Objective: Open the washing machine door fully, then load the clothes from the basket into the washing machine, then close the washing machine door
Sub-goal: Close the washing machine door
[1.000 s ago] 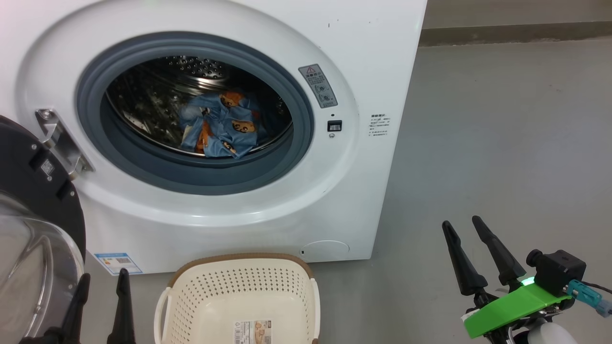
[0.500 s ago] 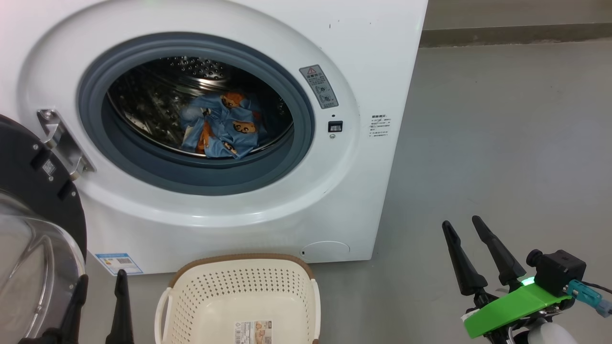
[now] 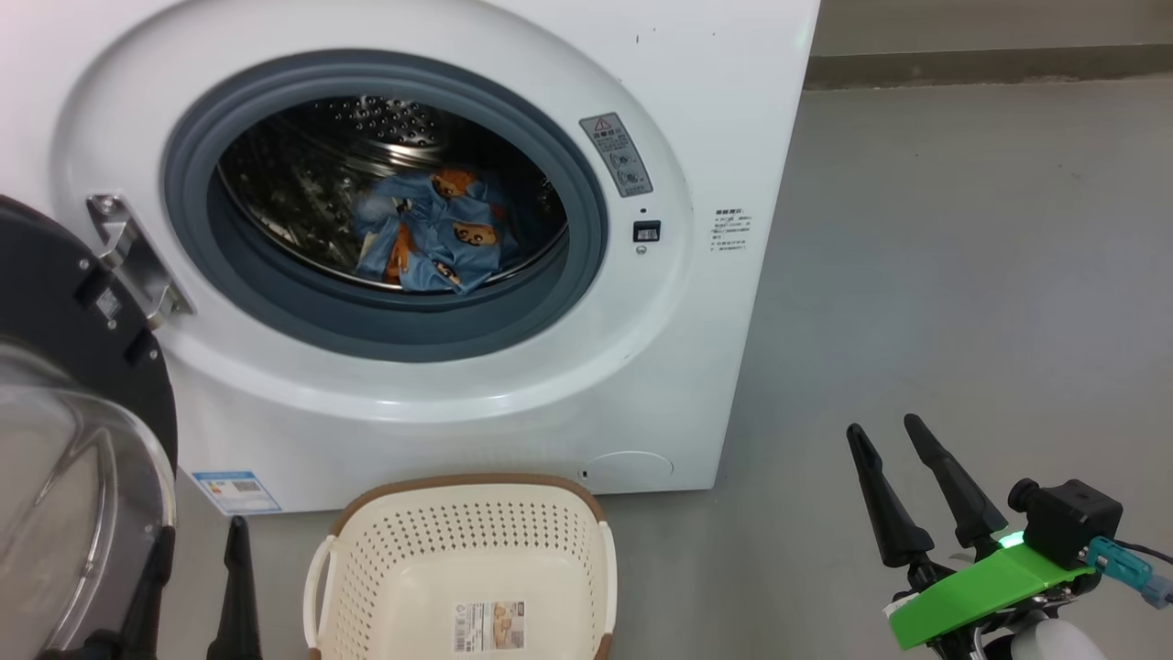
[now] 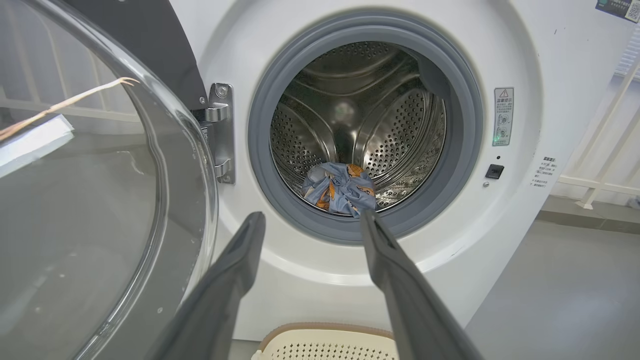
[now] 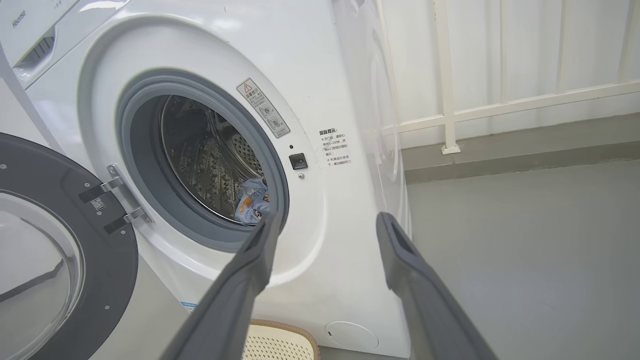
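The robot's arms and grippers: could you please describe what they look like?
The left gripper and right gripper each have two long, dark, tapering fingers with rounded tips. Behind the right gripper sit a bright green plate, a small black camera block beside a lit green light, and a teal connector with a dark cable. A pale, rounded forearm shows below.
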Tool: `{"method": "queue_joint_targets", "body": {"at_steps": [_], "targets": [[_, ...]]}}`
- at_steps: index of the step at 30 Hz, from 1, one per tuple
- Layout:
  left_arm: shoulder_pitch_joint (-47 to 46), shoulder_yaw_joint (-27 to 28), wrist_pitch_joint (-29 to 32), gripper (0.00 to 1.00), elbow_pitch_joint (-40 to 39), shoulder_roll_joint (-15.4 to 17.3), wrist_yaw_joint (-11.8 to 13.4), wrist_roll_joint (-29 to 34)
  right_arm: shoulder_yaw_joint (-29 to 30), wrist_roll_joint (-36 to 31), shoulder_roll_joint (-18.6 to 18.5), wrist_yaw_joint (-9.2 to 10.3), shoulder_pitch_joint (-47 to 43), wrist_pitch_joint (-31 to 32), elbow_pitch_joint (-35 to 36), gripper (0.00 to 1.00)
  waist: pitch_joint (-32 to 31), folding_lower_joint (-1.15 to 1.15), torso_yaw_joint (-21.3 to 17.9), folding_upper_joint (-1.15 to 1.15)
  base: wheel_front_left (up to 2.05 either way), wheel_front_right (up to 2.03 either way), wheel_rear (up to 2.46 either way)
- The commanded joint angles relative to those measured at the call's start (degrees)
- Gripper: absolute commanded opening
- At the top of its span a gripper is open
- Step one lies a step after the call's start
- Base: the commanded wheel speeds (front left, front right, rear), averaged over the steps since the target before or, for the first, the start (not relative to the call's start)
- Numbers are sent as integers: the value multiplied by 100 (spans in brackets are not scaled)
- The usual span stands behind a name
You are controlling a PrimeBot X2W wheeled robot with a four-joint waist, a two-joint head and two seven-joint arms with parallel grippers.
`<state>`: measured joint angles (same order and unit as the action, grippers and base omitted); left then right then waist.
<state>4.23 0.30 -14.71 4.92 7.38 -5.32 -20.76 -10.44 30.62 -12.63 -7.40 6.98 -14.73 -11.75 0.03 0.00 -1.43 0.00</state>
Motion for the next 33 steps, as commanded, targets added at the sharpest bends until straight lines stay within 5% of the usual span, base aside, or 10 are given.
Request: {"method": "queue_joint_targets", "body": {"at_steps": [1, 16, 33], "targets": [[-224, 232, -29, 100, -150, 77, -36, 9, -135, 13, -66, -9, 85, -27, 122, 100, -3, 0, 1, 0, -157, 146, 12], [-195, 255, -29, 100, -165, 70, -87, 113, -178, 37, -85, -9, 91, -27, 116, 100, 24, 0, -13, 0, -164, 160, 4], [-220, 248, -29, 100, -119, 60, -100, 131, -154, 55, -94, -9, 93, -27, 100, 100, 66, 0, -2, 0, -14, 14, 0]]}}
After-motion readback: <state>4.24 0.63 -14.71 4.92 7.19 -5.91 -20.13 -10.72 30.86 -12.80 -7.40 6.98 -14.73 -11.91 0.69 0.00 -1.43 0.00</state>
